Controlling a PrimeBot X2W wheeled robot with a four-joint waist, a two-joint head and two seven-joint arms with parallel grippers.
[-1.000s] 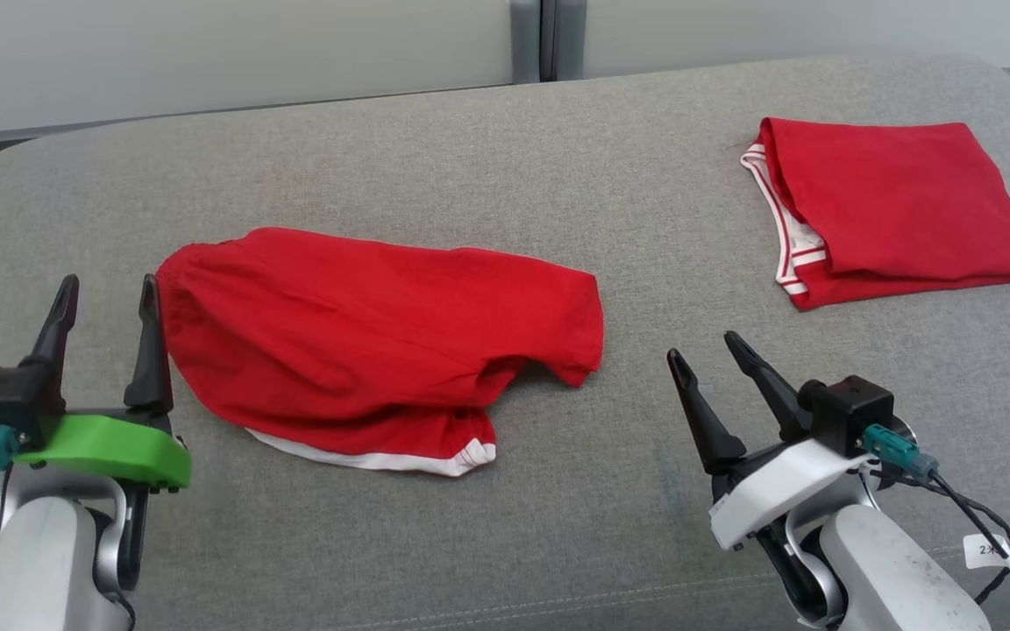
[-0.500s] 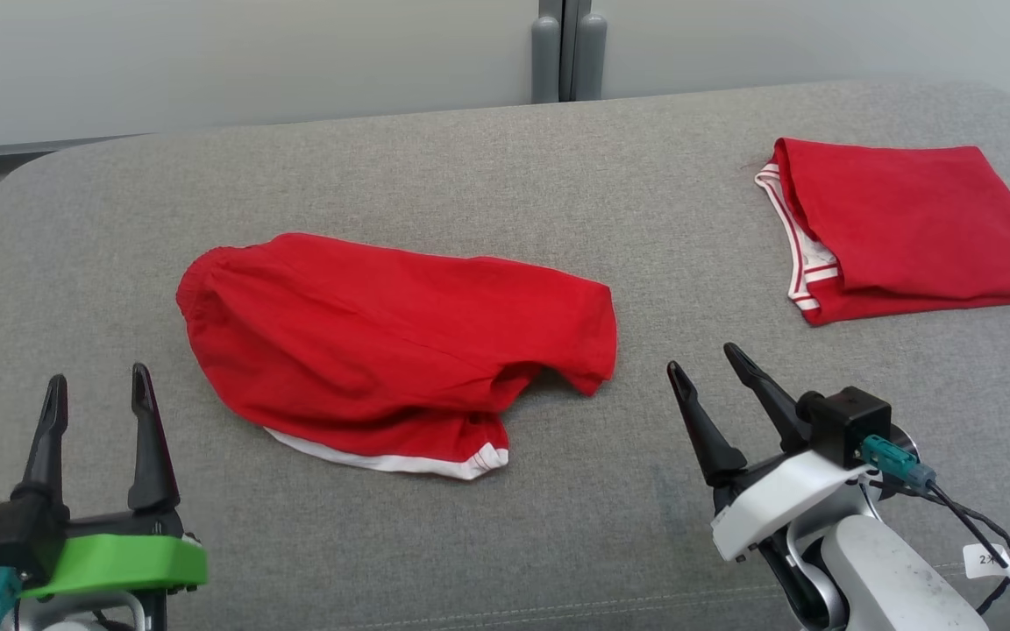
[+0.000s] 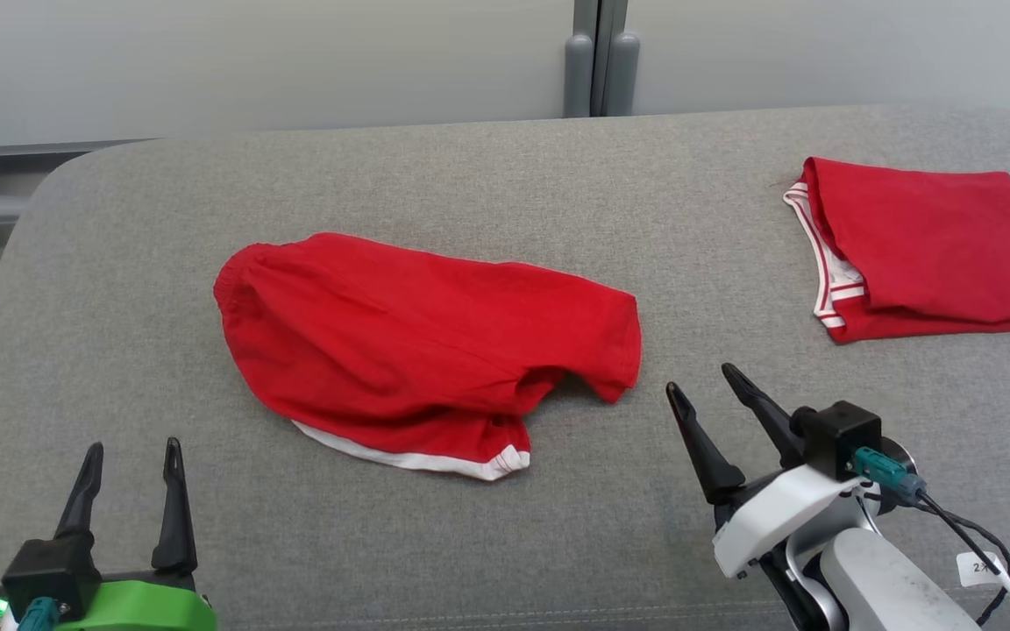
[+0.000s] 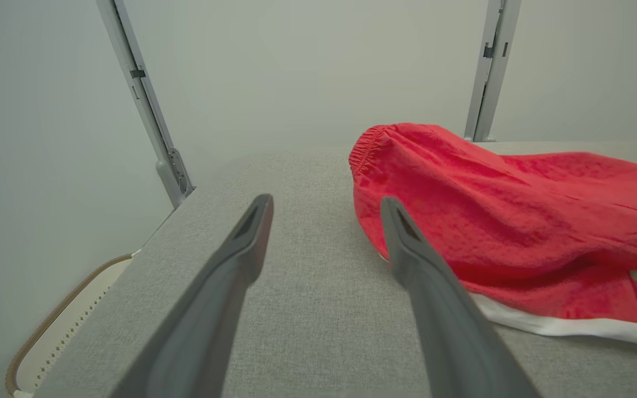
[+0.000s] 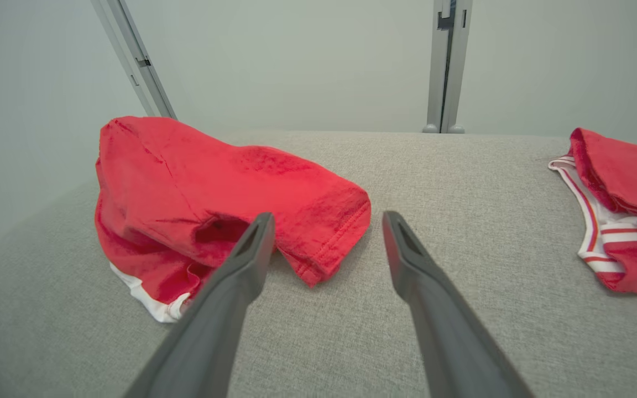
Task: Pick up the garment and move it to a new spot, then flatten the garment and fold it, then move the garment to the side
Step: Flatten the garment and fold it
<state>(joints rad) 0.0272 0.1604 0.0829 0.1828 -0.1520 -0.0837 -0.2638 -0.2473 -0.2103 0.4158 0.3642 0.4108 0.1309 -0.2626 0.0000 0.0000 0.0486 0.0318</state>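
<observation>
both claws spread, empty: left claw (image 3: 132, 456) low, right claw (image 3: 702, 386) near garment (image 3: 417, 350).

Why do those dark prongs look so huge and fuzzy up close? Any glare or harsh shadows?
Left wrist view: the fingers sit near a wide-angle lens, so they loom large and soft-edged, while the garment stays sharp. Right wrist view: same effect. Head view: soft, even light, only a faint shadow under the garment, no glare.

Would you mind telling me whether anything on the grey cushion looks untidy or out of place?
The red shorts at the centre lie rumpled and bunched, with white trim poking out along the near edge; the red garment at the far right is neatly folded.
</observation>
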